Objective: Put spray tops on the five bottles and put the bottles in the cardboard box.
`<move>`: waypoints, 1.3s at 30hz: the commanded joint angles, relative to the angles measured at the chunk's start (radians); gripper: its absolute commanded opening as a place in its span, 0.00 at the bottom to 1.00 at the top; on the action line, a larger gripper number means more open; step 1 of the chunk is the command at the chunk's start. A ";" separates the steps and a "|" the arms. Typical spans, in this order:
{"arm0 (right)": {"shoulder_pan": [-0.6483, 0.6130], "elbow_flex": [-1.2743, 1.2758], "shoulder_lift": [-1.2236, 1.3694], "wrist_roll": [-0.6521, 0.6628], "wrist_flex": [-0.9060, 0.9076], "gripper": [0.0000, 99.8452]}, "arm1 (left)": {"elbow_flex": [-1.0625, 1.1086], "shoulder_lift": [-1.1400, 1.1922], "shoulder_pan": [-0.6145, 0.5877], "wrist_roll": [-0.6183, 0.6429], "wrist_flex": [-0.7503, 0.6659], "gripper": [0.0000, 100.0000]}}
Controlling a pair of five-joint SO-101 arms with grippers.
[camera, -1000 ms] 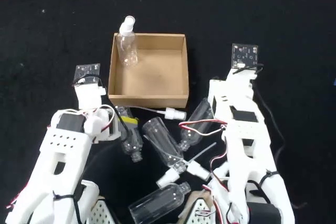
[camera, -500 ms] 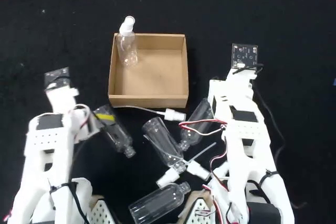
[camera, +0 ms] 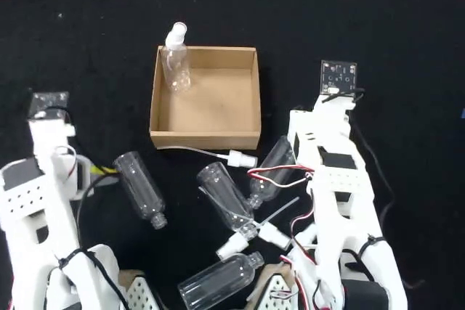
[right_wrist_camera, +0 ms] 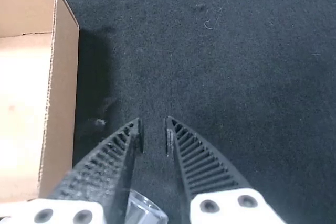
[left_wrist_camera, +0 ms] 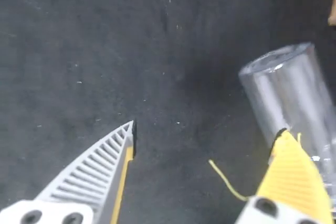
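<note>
The cardboard box point(camera: 205, 138) is open on top, with bare floor across most of it (one capped bottle point(camera: 176, 63) stands in its far left corner). Along its near wall lies a spray top point(camera: 243, 157) with a long tube. Nearer the arms, three uncapped bottles point(camera: 225, 192) and two more spray tops point(camera: 275, 236) crowd the gap between them. A fourth bottle point(camera: 142, 188) lies apart, just beside the left gripper point(left_wrist_camera: 207, 132), with bare black cloth point(camera: 80, 49) around it.
</note>
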 commanded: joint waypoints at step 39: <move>-0.008 -0.001 -0.001 -0.006 -0.026 0.06 | -0.501 0.296 -0.002 -0.557 0.288 0.39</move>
